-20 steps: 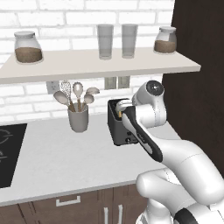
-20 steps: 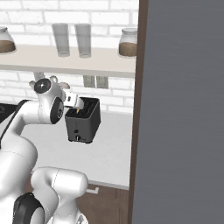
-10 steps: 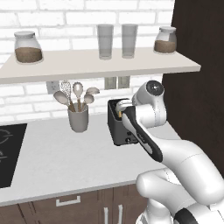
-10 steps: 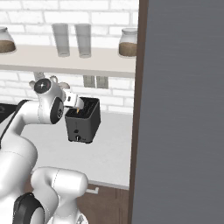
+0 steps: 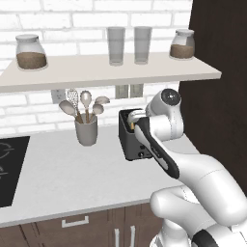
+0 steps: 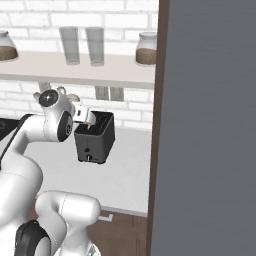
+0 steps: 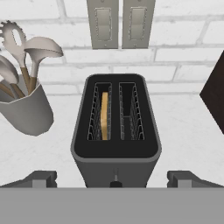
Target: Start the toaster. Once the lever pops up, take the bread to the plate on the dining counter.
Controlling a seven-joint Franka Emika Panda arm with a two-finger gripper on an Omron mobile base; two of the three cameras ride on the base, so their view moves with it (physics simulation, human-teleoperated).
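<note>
Now the gripper (image 7: 112,177) is hanging wide open just above the toaster (image 7: 115,131), its lever (image 7: 115,176) lying directly below between the fingertips.

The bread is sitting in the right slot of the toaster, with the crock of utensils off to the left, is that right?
Not quite. In the hand view, the bread stands in the left slot of the toaster; the right slot holds none. The crock is indeed off to the left.
</note>
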